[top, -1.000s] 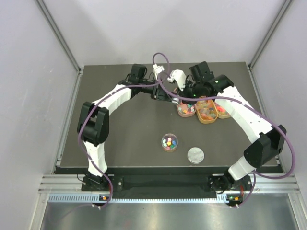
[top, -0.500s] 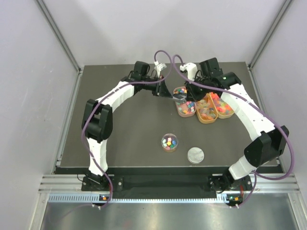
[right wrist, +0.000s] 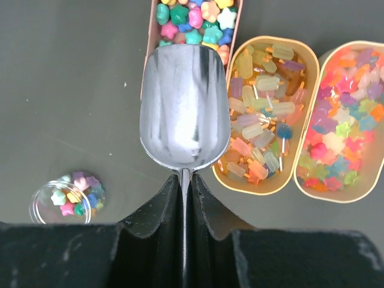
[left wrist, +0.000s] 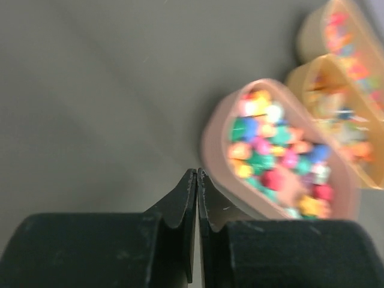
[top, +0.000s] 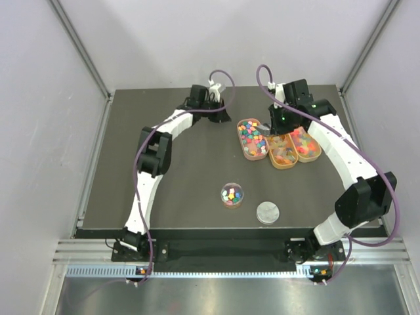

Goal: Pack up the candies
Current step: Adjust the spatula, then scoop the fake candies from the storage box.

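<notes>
Candies fill three oval orange trays at the back right. The left tray (top: 252, 139) (right wrist: 195, 18) (left wrist: 279, 153) holds multicoloured pieces. Pale popsicle shapes lie in the middle tray (top: 282, 151) (right wrist: 264, 114), and red-orange stars in the right tray (top: 306, 144) (right wrist: 345, 120). My right gripper (top: 274, 125) (right wrist: 185, 177) is shut on the thin handle of a silver scoop (right wrist: 185, 108). The empty scoop bowl hangs over the right rim of the left tray. My left gripper (top: 226, 117) (left wrist: 197, 174) is shut and empty, just left of that tray.
A small clear jar (top: 231, 195) (right wrist: 66, 201) with a few coloured candies stands at mid-table. Its silver disc lid (top: 268, 211) lies to the right of it. Grey walls (top: 59, 131) enclose the dark table on three sides.
My left gripper has moved down toward the table. The right gripper has moved right and back with the scoop, uncovering the trays.
</notes>
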You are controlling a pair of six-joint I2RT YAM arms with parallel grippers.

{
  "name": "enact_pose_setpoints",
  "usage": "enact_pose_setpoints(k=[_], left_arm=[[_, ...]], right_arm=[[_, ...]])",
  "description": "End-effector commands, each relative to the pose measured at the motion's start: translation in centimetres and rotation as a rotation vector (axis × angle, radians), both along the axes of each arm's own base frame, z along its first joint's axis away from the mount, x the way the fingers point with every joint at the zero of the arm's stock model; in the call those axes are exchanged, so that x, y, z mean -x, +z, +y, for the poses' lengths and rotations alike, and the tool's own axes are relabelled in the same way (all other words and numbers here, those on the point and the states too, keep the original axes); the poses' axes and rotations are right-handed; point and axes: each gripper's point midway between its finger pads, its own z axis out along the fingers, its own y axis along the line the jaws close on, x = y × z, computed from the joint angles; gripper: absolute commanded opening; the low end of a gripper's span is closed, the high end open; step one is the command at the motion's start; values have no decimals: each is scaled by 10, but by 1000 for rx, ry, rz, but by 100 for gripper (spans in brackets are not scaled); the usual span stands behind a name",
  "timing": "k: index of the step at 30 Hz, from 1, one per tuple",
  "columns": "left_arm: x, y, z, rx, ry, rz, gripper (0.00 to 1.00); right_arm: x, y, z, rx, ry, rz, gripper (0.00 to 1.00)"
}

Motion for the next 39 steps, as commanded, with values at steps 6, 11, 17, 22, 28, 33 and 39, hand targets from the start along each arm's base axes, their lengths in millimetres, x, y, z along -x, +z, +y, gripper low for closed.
enact_pose_setpoints(k=[6, 11, 17, 22, 28, 33, 39], left_arm=[[-52, -5, -27, 82, 96, -180, 4], [-52, -10, -40, 143, 71, -176, 4], [-37, -22, -62, 205, -3, -144, 3], [-30, -21, -85, 250, -55, -166, 2], [2, -20, -112, 298, -148, -106, 0], [18, -27, -114, 319, -183, -26, 0], [29, -34, -108, 309, -195, 16, 0]], right_arm=[[-2, -25, 2, -15, -66, 85, 0], [-5, -52, 7, -16, -78, 161, 0], [-13, -78, 12, -16, -91, 233, 0], [-19, -91, 15, -7, -96, 265, 0], [-25, -107, 21, -12, -112, 300, 0], [-17, -122, 33, -28, -121, 352, 0], [17, -152, 39, -38, -155, 466, 0]])
